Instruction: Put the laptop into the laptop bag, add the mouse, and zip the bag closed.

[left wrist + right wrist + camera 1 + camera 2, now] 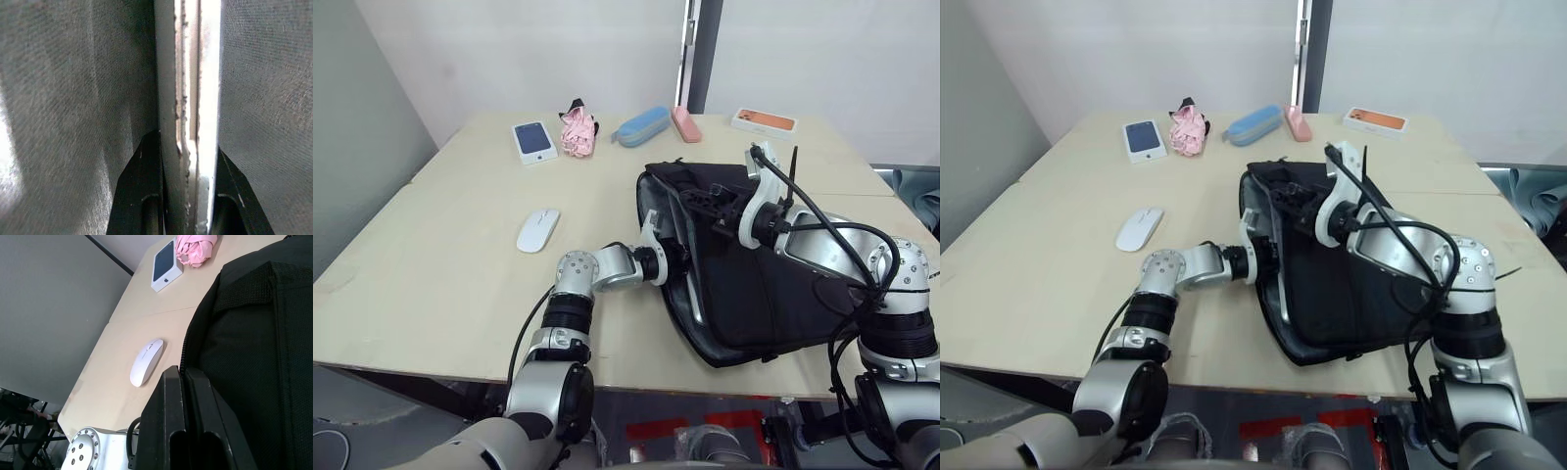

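The black laptop bag [773, 284] lies flat on the table's right half with its mouth facing left. My left gripper [188, 147] reaches into that mouth between the grey lining walls. Its fingers are shut on the thin silver edge of the laptop [168, 98], which sits mostly inside the bag. My right gripper [707, 202] is over the bag's upper left corner, shut on the black fabric edge by the zipper [188, 340]. The white mouse [538, 230] rests on the table to the left of the bag, apart from both grippers.
Along the table's far side lie a white phone box [534, 141], a pink bundle [578, 130], a blue case [641, 125], a pink case [686, 124] and a white and orange box [765, 121]. The bag's near corner comes close to the table's front edge [636, 377].
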